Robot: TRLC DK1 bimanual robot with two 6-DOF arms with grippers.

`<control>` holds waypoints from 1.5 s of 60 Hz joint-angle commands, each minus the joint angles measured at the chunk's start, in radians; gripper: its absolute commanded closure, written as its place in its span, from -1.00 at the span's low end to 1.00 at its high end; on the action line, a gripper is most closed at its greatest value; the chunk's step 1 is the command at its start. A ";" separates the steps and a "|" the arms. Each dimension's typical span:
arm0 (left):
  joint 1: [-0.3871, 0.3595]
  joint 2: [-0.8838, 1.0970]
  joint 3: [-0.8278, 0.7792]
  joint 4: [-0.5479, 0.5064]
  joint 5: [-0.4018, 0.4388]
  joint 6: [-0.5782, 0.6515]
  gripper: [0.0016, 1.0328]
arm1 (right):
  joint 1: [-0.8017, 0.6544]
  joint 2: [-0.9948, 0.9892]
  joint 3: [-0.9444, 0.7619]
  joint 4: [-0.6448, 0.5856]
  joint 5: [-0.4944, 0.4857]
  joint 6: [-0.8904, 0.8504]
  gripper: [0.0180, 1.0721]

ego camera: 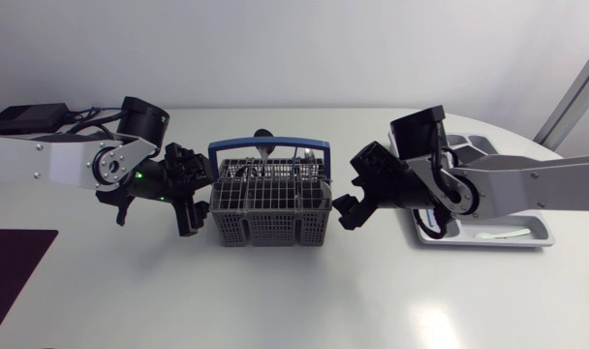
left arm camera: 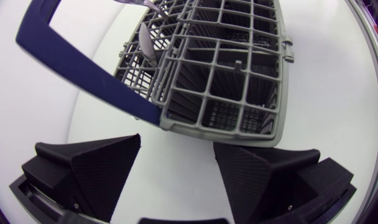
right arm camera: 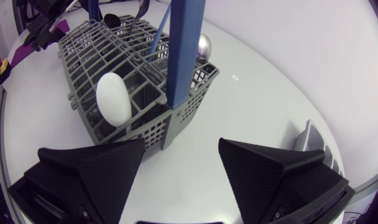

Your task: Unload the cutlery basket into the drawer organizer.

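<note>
Cutlery basket point(ego camera: 270, 230) stands mid-table point(ego camera: 275, 301), loaded; a pale spoon bowl point(right arm camera: 114, 99) shows above its grid. Drawer organizer point(ego camera: 498, 242) lies at its right, partly under the right arm. Left end effector point(ego camera: 192, 192) and right end effector point(ego camera: 352, 190) flank the basket, both wide and empty. Judged step: approach to a pick. Next move calls for closing on one upright piece.
</note>
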 commanded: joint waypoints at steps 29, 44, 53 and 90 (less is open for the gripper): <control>-0.165 -0.013 0.021 0.025 0.019 -0.109 -0.86 | -0.004 -0.153 -0.127 -0.014 -0.027 0.015 -0.63; -0.102 -0.111 0.003 -0.024 0.013 -0.066 -0.88 | -0.064 -0.212 -0.152 -0.034 -0.025 -0.007 -0.71; -0.019 -0.235 0.012 -0.087 0.013 0.008 -0.89 | -0.118 -0.304 -0.167 -0.089 -0.027 -0.040 -0.77; -0.458 -0.145 0.340 -0.358 -0.088 0.115 -0.89 | -0.199 -0.557 -0.285 -0.235 -0.145 -0.143 -0.77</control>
